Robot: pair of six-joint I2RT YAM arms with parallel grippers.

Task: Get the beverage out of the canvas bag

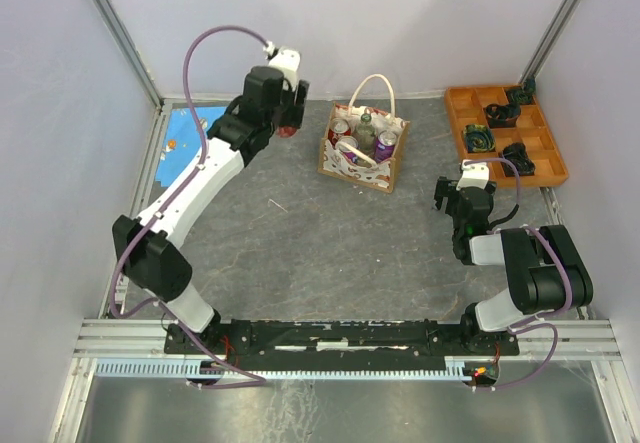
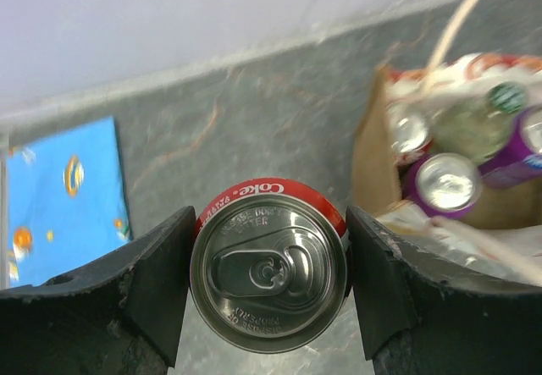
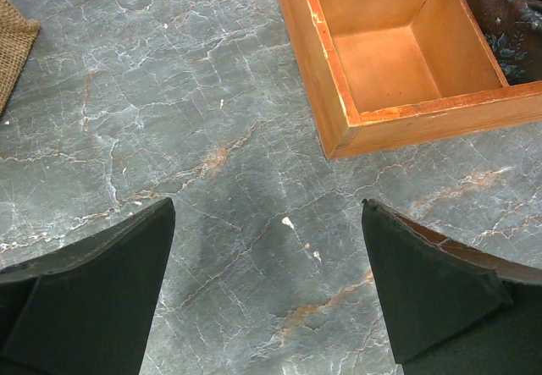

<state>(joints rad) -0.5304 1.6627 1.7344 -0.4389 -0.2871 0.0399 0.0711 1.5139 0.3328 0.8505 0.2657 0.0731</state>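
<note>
A blue patterned mat (image 1: 195, 128) lies at the far left of the grey tabletop (image 1: 300, 233). Beside it, the left hand (image 2: 269, 282) pinches a red Coke can (image 2: 269, 265) by its sides, upright, outside the canvas bag (image 1: 355, 171) and just to its left. The bag stands open, holding two purple cans (image 1: 386, 144), a green bottle (image 1: 366, 128) and a red can (image 1: 341, 129). Further right, the right hand (image 3: 269, 290) hovers spread over bare tabletop, near the orange tray (image 3: 322, 70).
</note>
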